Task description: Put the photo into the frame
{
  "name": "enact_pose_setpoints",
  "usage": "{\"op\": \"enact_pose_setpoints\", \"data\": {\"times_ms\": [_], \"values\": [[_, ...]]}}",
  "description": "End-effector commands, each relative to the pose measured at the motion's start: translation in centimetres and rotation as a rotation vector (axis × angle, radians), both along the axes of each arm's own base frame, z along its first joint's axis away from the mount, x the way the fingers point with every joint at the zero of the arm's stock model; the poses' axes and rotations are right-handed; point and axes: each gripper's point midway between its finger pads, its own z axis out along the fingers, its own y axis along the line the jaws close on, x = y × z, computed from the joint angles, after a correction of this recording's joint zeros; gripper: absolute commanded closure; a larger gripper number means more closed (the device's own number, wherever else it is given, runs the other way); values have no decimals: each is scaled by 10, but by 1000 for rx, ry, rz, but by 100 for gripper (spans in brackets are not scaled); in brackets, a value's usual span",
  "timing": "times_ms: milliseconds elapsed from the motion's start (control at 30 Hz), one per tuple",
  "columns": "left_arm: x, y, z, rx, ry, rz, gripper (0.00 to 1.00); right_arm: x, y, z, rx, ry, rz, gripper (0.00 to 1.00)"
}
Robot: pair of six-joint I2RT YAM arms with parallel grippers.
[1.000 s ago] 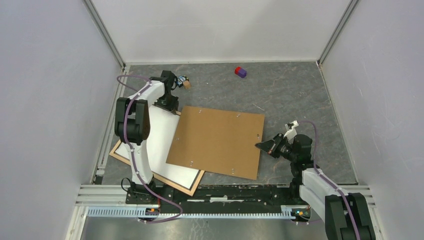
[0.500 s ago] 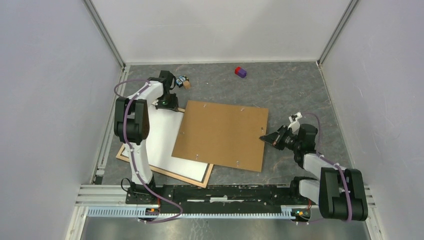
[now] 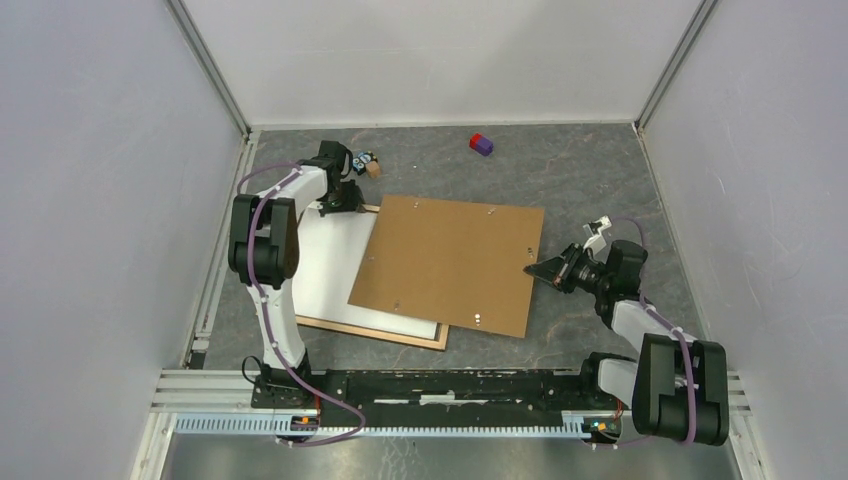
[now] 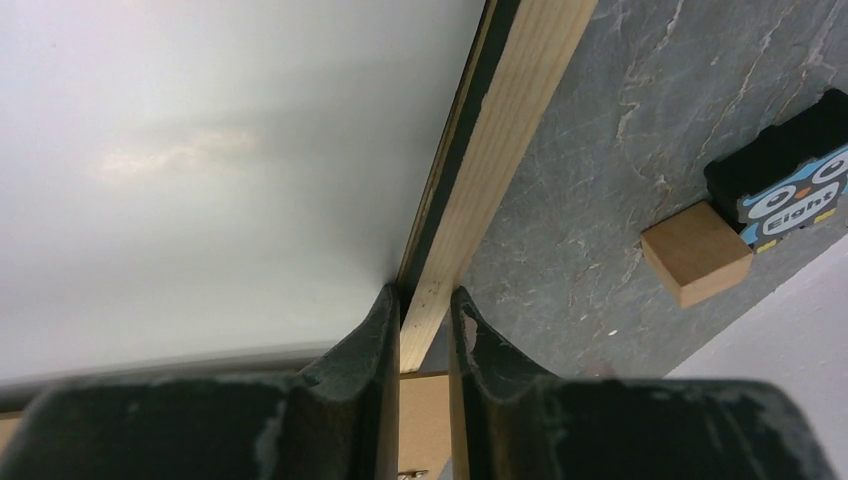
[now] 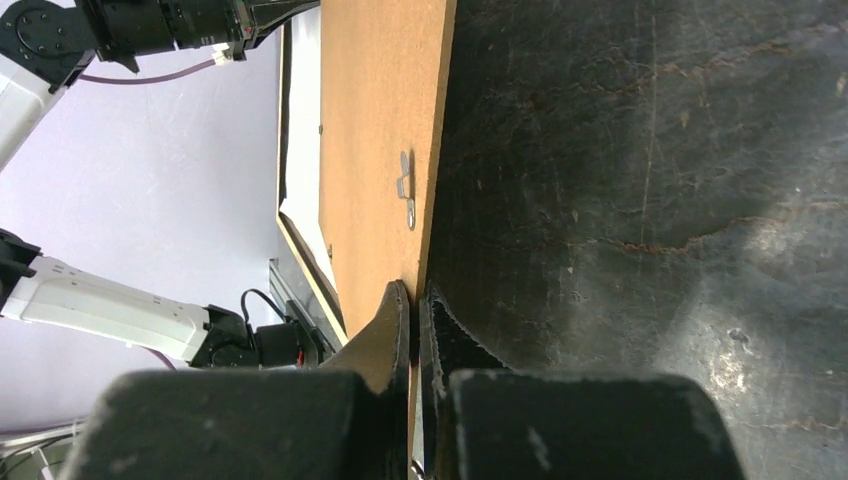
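My left gripper (image 4: 425, 300) clamps the stiff, light far rail of the frame (image 4: 505, 130) at about 12 o'clock, my right gripper (image 5: 415, 300) pinches the backing board (image 3: 450, 262) at its 3 o'clock edge, and the thin, probably flexible photo (image 3: 320, 270) lies white-side-up within the frame.

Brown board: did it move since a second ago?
Yes. The right gripper, shut on the brown board, dragged it right and farther away. The frame with the photo swung too, near corner sliding right, left gripper clamped on its rail. The purple block stayed.
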Motion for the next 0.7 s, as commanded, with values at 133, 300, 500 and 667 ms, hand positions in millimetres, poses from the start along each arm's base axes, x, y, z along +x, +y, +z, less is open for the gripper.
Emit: {"op": "enact_pose_setpoints", "data": {"times_ms": [133, 300, 500, 667], "values": [[-13, -13, -40, -43, 72, 4, 54, 8, -1, -7, -10, -74, 47, 96], [-11, -6, 5, 34, -6, -103, 20, 18, -6, -22, -37, -43, 24, 95], [-11, 28, 81, 324, -115, -386, 0, 23, -4, -27, -14, -16, 50, 96], [-21, 82, 99, 595, -176, -622, 0, 24, -7, -32, -58, -11, 57, 97]]}}
